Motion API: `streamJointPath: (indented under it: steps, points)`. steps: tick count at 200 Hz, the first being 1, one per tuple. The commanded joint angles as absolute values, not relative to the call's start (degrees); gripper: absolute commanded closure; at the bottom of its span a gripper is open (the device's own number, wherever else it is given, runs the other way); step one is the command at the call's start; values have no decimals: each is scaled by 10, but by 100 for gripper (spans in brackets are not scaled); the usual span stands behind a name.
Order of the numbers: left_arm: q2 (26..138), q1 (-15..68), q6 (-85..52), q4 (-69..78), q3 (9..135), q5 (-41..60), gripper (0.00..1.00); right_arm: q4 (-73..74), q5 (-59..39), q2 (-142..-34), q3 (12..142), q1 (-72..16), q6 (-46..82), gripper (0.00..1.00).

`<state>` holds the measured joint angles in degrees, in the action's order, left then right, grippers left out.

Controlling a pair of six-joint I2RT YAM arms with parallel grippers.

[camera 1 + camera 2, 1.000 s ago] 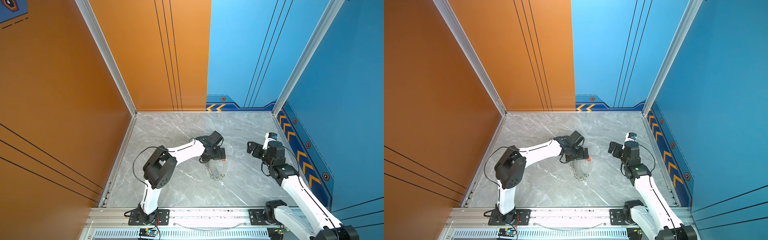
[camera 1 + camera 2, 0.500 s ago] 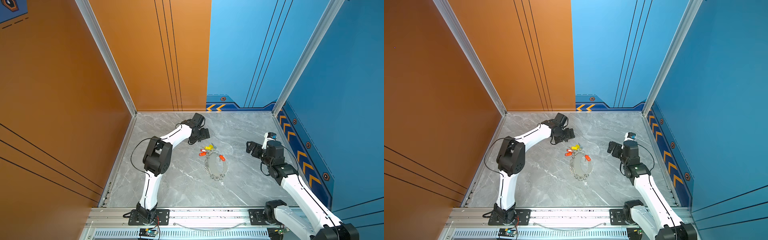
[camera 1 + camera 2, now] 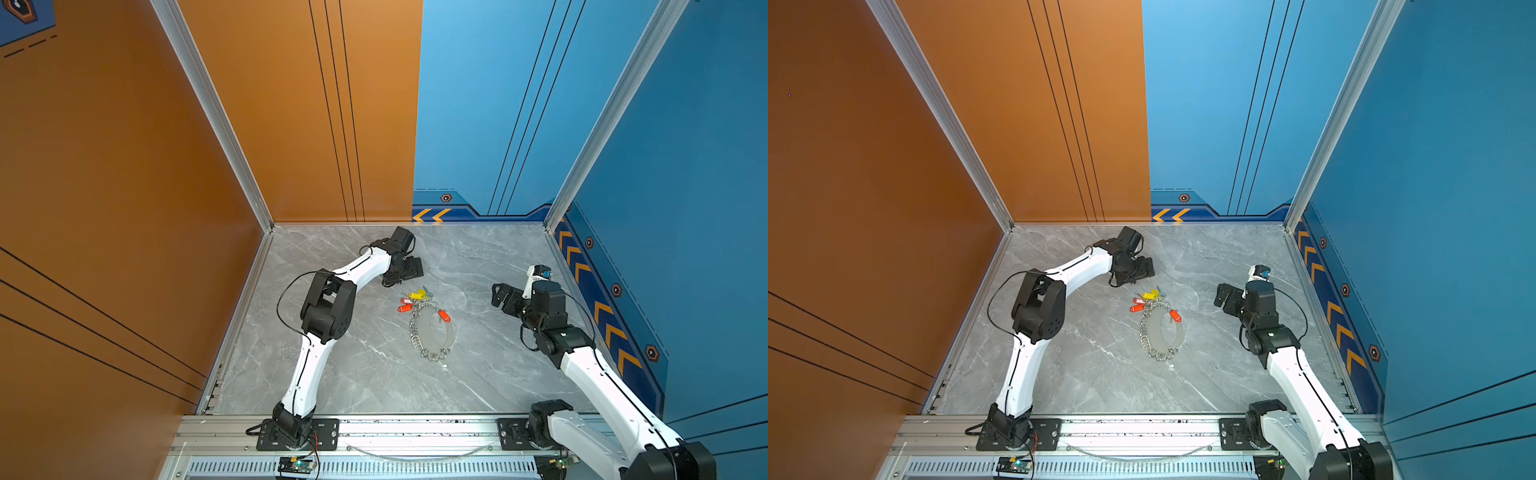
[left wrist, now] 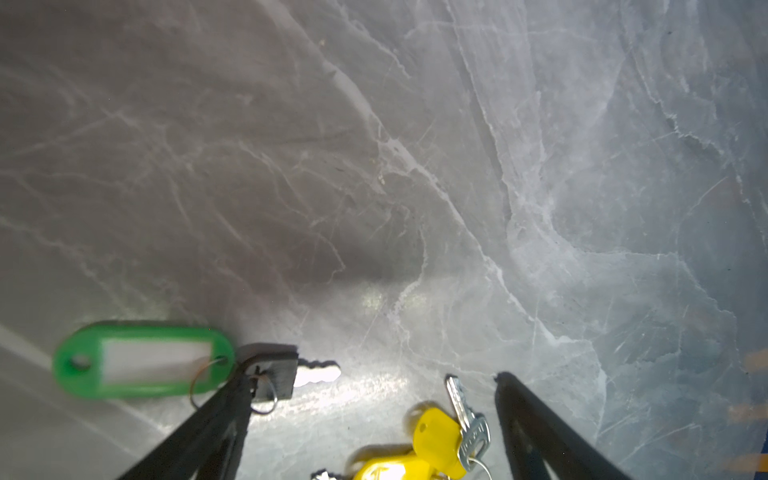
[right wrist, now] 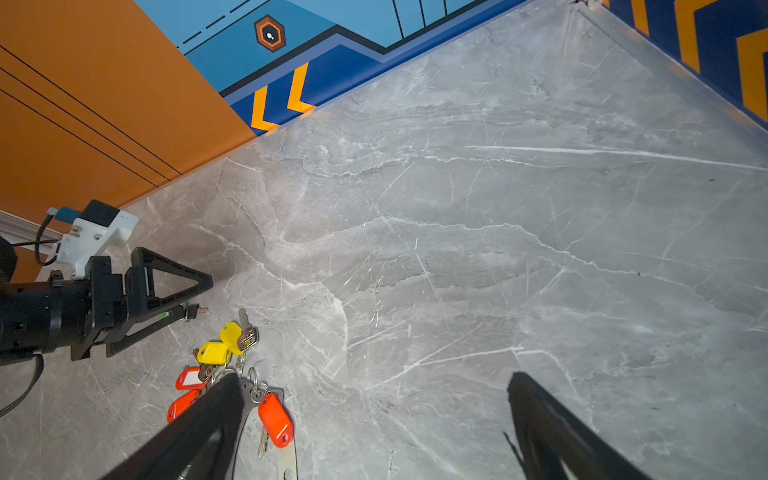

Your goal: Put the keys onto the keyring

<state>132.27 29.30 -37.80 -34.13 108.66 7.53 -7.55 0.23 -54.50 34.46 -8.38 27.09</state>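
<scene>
Left hand [image 4: 384, 376] spread open low over worktop [image 3: 353, 374], green-tagged key [image 4: 316, 372] at one fingertip, not clamped; right hand [image 5: 374, 377] spread open, empty; keyring [image 3: 432, 332] lies looped mid-worktop between the arms, yellow- and red-tagged keys [image 3: 415, 300] bunched at its far end.

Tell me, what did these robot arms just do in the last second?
The left gripper pulled away from the small silver keys with yellow and red-orange plastic tags, toward the back wall, jaws open. The ring-edged strap keyring and the open right gripper stayed put.
</scene>
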Motion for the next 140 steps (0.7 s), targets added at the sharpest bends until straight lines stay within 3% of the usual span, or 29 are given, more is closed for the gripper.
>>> streamJointPath:
  steps: [1,47,140]
  points:
    - [1336,291,-361,-359,1087,66,8,-91,1,-548,349,-87,275,0]
    - [1286,295,-354,-357,1006,47,8,-93,3,-548,350,-88,275,0]
    - [1063,375,-395,-324,738,14,6,-106,0,-576,365,-92,283,0]
